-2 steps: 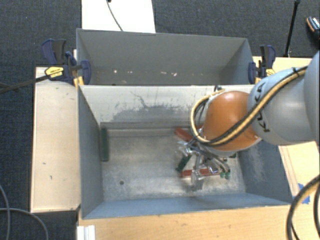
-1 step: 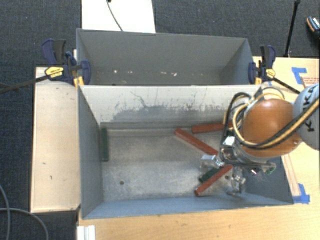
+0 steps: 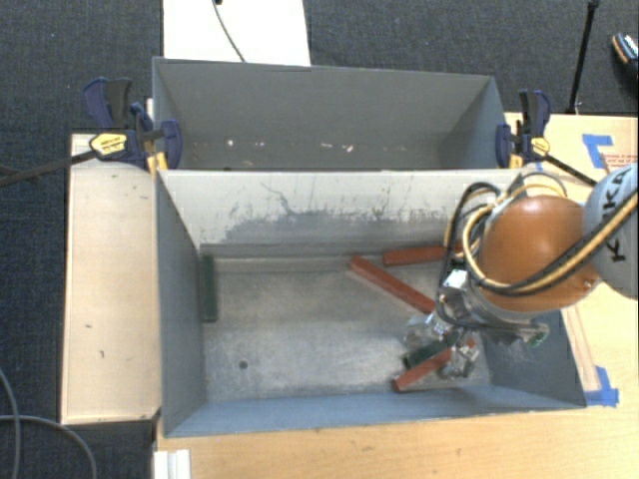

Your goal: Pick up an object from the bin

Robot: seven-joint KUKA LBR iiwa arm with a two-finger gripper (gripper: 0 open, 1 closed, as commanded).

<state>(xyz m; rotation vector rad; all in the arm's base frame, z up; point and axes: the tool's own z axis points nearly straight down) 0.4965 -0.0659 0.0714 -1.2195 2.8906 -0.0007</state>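
Lying along the left wall of the bin (image 3: pixel 180 267): one dark green block (image 3: pixel 207 287). Right of centre, near the back wall: a slanted red stick (image 3: pixel 391 283) and a second red stick (image 3: pixel 414 256), its right end cut off behind the arm's orange cover (image 3: pixel 529 252). Front right: a third red stick (image 3: pixel 419 373), right end hidden under the gripper (image 3: pixel 451 352). Whether the gripper is open, closed or gripping cannot be told.

Floor: dark grey carpet (image 3: pixel 60 28), at the back and left. Black cable (image 3: pixel 229 26) trailing at 12 o'clock. Thin dark pole (image 3: pixel 588 38) at 2 o'clock.
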